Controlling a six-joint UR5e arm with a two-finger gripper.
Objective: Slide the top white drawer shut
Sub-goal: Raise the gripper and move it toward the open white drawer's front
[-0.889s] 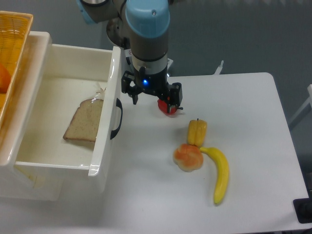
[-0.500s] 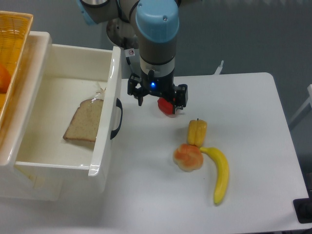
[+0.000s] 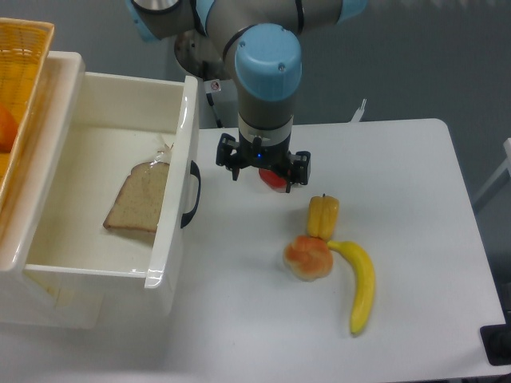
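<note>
A glossy white finish is shown by the top white drawer [image 3: 172, 239]; the basket [image 3: 20, 72] is woven.

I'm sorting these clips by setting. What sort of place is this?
Probably a robotics lab test bench, not a real kitchen: a robot arm's hand hangs over a plain white table with toy-like food such as a banana, beside the open top white drawer.
</note>
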